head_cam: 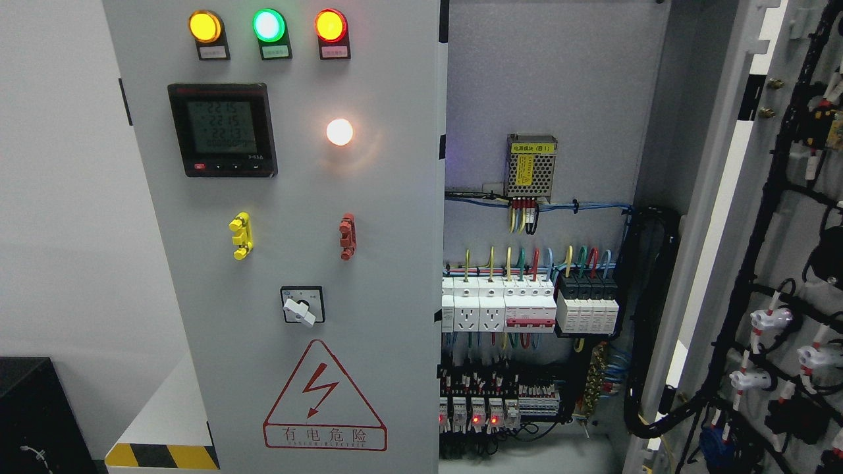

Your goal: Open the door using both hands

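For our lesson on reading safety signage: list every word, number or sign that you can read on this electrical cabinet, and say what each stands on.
"有电危险": under the lightning-bolt warning triangle on the left door.
"221.5", "221.5", "22.3", roughly: digital meter on that door; bottom row unclear.
"电源模块 (B1)", roughly: yellow label on the power supply module inside.
Too small to read: tags under the yellow, green and red indicator lights, the English line under the warning, the rotary switch plate.

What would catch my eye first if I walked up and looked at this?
Probably the three glowing lamps, yellow, green and red, atop the grey left door, with a bright white light below them beside the digital meter. Lower down sits a red lightning warning triangle. At right, the right door stands open, showing breakers and coloured wiring inside.
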Controlling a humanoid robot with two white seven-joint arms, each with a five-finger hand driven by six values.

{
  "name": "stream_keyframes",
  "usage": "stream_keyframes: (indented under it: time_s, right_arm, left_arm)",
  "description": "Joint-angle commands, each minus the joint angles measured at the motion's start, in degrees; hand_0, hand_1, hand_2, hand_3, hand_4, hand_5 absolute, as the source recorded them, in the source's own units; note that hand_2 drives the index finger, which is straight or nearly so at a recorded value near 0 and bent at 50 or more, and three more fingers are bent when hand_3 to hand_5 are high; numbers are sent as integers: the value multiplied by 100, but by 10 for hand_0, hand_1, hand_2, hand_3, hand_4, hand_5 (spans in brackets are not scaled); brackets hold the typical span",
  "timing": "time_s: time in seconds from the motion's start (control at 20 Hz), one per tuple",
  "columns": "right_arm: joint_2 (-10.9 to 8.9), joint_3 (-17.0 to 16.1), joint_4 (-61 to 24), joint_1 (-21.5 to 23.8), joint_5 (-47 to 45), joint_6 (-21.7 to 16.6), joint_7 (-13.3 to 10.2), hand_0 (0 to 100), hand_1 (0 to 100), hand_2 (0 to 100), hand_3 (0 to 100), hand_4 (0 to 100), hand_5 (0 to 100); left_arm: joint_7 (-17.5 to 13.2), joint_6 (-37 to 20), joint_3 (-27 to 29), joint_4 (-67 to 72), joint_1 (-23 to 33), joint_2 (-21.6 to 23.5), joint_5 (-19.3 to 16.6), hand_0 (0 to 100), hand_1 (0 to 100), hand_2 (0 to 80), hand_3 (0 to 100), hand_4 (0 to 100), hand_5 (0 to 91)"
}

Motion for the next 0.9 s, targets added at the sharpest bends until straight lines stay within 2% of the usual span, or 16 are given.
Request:
stream_keyframes:
  time_s: [0.0,0.1,0.15,0.25,0.3,0.55,0.85]
  right_arm:
    - [-550,1103,-5990,1095,-4,-26,-1,0,0,0,0,0,0]
    - [-876,1613,-6564,1272,-4,-279,-1,0,0,0,0,0,0]
    - [-964,1737,-6549,1229,-4,-603,-1,0,0,0,0,0,0]
    - [-965,1930,-6531,1019,-4,-1262,-1,0,0,0,0,0,0]
    - [-930,1966,-6531,757,-4,-1439,-1,0,0,0,0,0,0]
    - [-957,1966,-6531,-738,-4,-1476,-1,0,0,0,0,0,0]
    - [-869,1984,-6531,-1846,-4,-1494,-45,0,0,0,0,0,0]
  left_arm:
    - [18,76,495,47,-3,-109,-398,0,0,0,0,0,0]
    - [18,76,504,47,-3,-109,-355,0,0,0,0,0,0]
    - [18,67,513,47,-3,-101,-346,0,0,0,0,0,0]
    - [18,67,530,47,-3,-101,-337,0,0,0,0,0,0]
    - [18,67,530,55,5,-101,-337,0,0,0,0,0,0]
    - [0,59,530,64,23,-100,-345,0,0,0,0,0,0]
    - [0,23,504,-24,-12,-109,-354,0,0,0,0,0,0]
